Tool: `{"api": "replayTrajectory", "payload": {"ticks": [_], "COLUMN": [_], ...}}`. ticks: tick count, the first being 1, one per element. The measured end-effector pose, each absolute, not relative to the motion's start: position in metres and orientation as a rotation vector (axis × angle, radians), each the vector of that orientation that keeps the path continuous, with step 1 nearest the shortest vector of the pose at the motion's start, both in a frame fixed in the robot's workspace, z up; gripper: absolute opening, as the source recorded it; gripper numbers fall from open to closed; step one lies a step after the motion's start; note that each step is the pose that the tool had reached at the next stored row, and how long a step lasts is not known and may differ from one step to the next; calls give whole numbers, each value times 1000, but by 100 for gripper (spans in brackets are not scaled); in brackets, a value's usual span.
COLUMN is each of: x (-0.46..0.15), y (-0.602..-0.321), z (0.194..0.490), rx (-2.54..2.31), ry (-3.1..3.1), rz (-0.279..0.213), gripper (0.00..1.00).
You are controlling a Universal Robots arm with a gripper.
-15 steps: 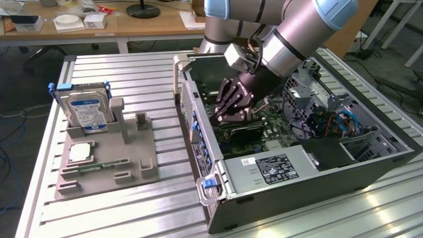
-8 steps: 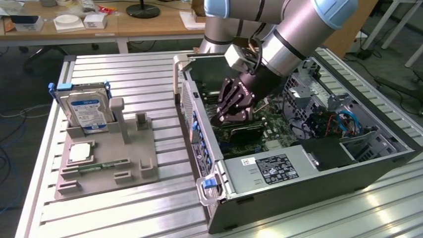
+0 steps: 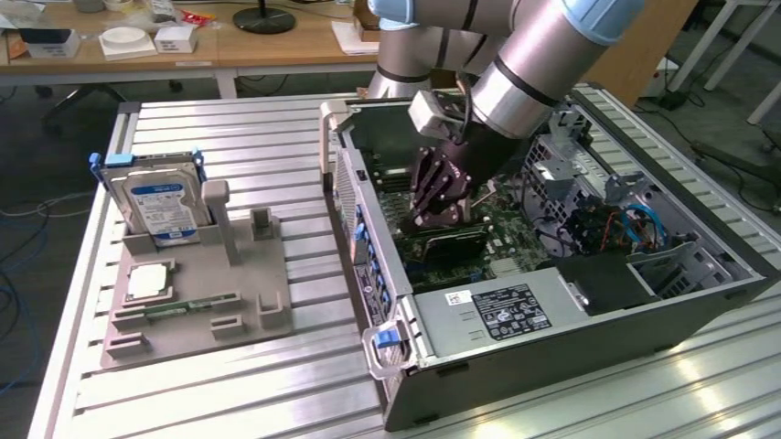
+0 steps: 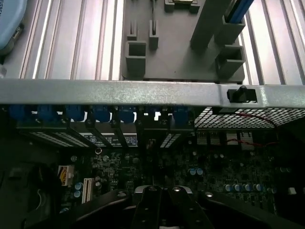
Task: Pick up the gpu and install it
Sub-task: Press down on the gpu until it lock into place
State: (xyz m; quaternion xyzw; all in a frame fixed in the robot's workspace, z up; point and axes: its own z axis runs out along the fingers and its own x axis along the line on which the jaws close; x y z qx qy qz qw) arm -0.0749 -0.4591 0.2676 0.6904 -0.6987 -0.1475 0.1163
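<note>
The gpu (image 3: 449, 241), a dark card with a black cooler, lies low inside the open computer case (image 3: 488, 315), edge-on against the green motherboard (image 3: 507, 224). My gripper (image 3: 433, 216) reaches down into the case right above the card, its tips at the card's upper edge. In the wrist view the fingers (image 4: 148, 202) meet in the middle with no gap, so my gripper (image 4: 162, 195) is shut with nothing seen between them. Beyond them are the motherboard (image 4: 200, 167) and the case's rear slot brackets (image 4: 102, 114).
A grey parts fixture (image 3: 196, 302) sits on the ribbed table at the exterior view's left, holding a hard drive (image 3: 159, 206) with a blue-white label, a narrow green memory stick (image 3: 189, 306) and a small square chip (image 3: 146, 282). Cables (image 3: 616, 224) and drive cages crowd the case's far side.
</note>
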Motion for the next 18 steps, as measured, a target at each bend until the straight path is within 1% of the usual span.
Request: {"api": "replayTrajectory", "payload": {"ticks": [11,18], "x": [-76,-76], "y": [-457,-457], "z": [266,265], "rx": [2086,2090], "ry": [-2106,-2109], "rz": [-332,-326], "gripper": [10,10]}}
